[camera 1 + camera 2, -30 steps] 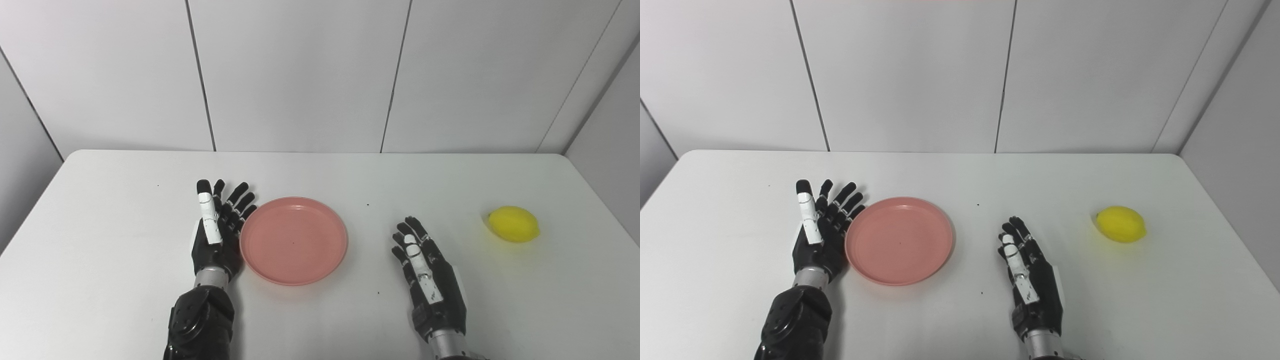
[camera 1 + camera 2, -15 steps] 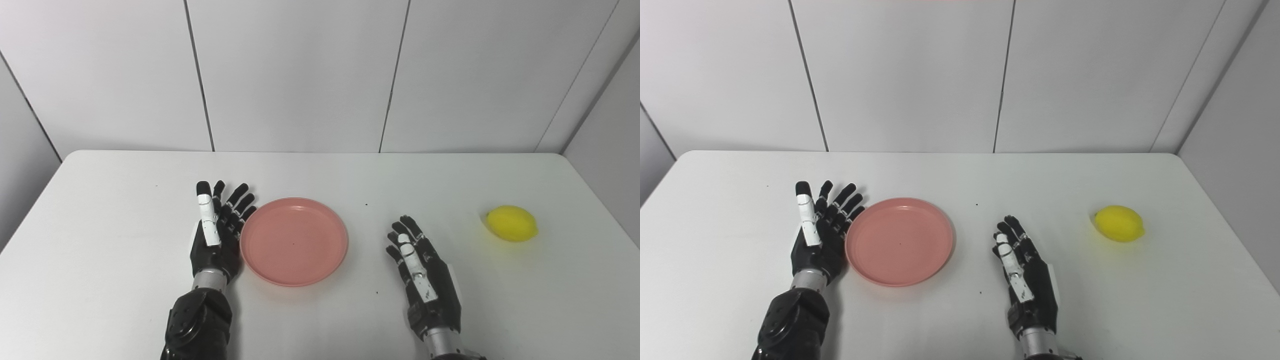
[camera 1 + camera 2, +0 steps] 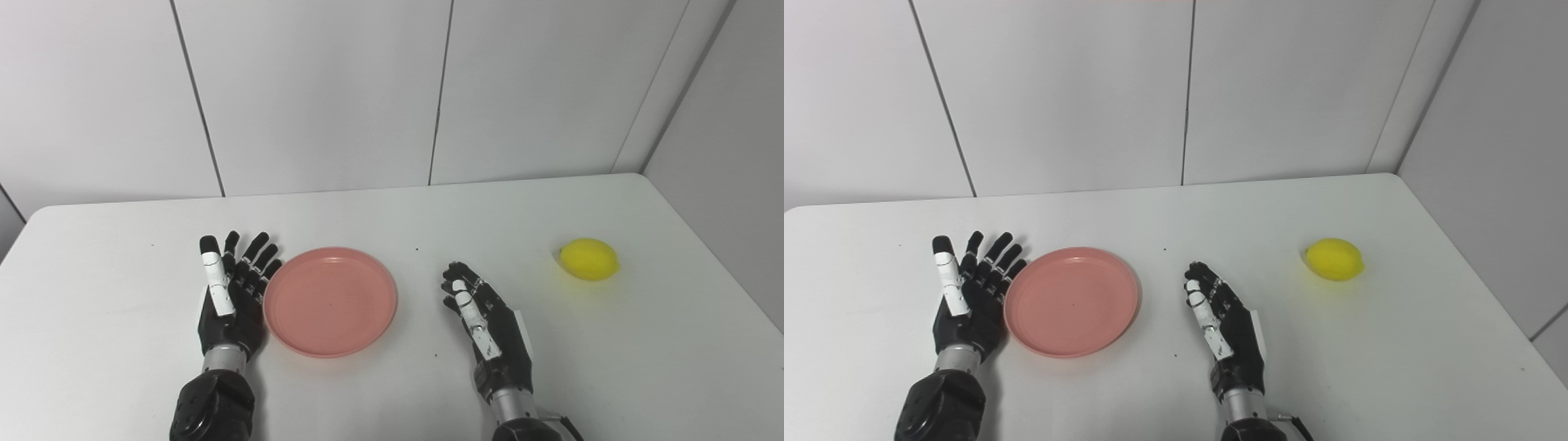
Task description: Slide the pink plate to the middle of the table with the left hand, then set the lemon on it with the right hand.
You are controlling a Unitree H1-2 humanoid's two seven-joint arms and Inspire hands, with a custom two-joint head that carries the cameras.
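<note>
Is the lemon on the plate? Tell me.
No, the lemon lies on the bare table far to the right of the empty plate.

Both forearms cut off at bottom edge. Flat white worktop [image 3: 392,208]: near edge and near left corner outside frame. Tiny dark specks beside round pink plastic plate [image 3: 331,301] unidentifiable.

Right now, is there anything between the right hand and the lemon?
No. Between the right hand and the lemon there is only bare table, as both eye views show.
</note>
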